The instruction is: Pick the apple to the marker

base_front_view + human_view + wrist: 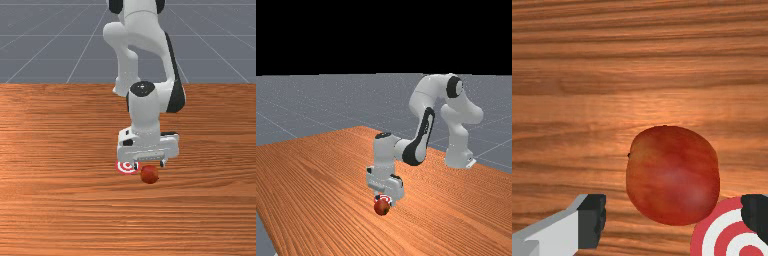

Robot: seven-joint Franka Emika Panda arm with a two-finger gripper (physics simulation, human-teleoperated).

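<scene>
Apple (149,174) on table (60,200), just beside the red-and-white ringed marker (127,165), which lies to the apple's left in the front view. Not on target; the two centres are clearly apart. Apple seems to rest on its own weight, nothing propping it.

Pincer (149,165) wide open, holding nothing. Gap is broader than the apple, room for one finger down each side. In the wrist view the apple sits roughly across that gap, touching neither finger; the one nearer the marker hides part of the rings. Hand points down, presumably so the fingers can straddle the fruit from above.

Step looks like lining up for the grasp. Next: probably a small centring shift, lower, then close around the apple's middle, since it is round and a high pinch could squirt it out. Off-centre descent might knock it and roll it. Carry to the marker should be short. Pick and placement both undone.
</scene>
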